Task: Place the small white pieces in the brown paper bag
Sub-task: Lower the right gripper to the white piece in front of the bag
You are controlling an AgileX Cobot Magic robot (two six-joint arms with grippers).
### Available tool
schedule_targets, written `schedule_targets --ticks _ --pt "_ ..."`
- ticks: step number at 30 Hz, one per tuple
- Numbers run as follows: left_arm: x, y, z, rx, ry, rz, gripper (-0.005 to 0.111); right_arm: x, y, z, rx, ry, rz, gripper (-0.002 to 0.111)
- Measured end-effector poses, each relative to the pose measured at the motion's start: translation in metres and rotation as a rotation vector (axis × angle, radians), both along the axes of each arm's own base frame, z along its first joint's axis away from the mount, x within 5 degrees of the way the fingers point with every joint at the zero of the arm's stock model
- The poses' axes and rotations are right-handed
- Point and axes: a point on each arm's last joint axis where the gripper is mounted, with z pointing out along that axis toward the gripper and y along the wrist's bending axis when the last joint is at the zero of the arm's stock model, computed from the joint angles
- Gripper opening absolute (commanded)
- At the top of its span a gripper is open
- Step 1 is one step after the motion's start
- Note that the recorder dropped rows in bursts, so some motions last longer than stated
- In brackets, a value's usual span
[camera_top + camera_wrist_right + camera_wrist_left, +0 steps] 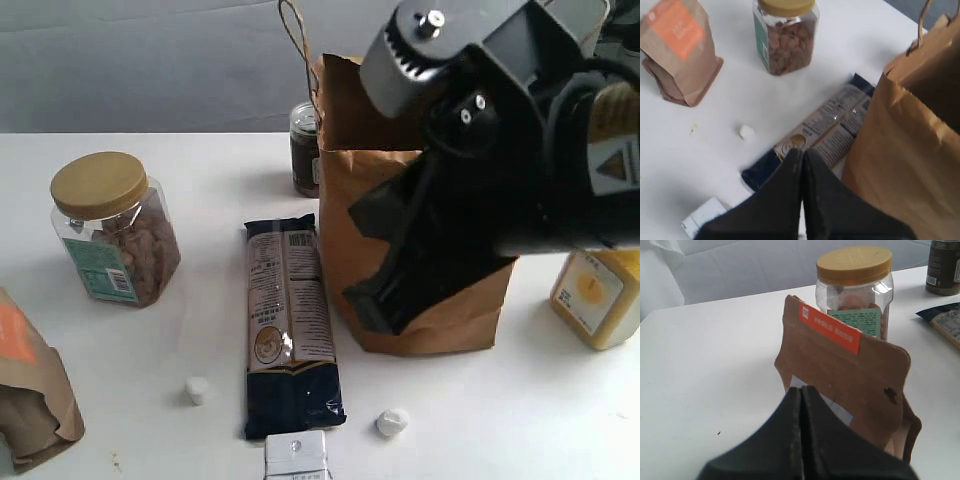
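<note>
The tall brown paper bag [440, 310] stands upright at centre, its open top also showing in the right wrist view [910, 145]. Two small white pieces lie on the table: one [197, 390] left of the dark packet, seen again from the right wrist [746, 132], and one [392, 422] in front of the bag. A third piece is not in view. My right gripper [372, 300] hangs in front of the bag's left side, shut [802, 151] with nothing visible between its fingers. The left gripper [801, 389] is shut and empty, close to the short pouch.
A short brown pouch with an orange label [850, 375] sits at the front left [30, 395]. A yellow-lidded nut jar [110, 235], a dark flat packet [290, 330], a white box with a screw [297, 456], a dark jar [303, 150] and a yellow container [600, 295] surround the bag.
</note>
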Motion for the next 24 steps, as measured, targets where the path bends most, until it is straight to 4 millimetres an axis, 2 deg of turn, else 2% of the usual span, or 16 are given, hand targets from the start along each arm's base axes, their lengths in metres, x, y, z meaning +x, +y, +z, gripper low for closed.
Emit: schedule_targets --ticks 3,12,14,17,20,24 --pt "0.000 0.000 0.000 0.000 0.000 0.000 0.000 -0.002 0.001 -0.016 -0.063 0.040 -0.030 0.000" --pt "0.000 0.000 0.000 0.000 0.000 0.000 0.000 -0.003 0.011 -0.092 -0.253 0.203 -0.080 0.002" --pt "0.000 0.000 0.000 0.000 0.000 0.000 0.000 -0.002 0.015 -0.105 -0.291 0.231 -0.088 0.010" --pt "0.000 0.000 0.000 0.000 0.000 0.000 0.000 0.001 0.024 -0.126 -0.357 0.269 -0.107 0.029" --pt "0.000 0.000 0.000 0.000 0.000 0.000 0.000 0.004 0.030 -0.146 -0.420 0.311 -0.135 0.044" --pt "0.000 0.000 0.000 0.000 0.000 0.000 0.000 0.007 0.035 -0.173 -0.500 0.350 -0.176 0.047"
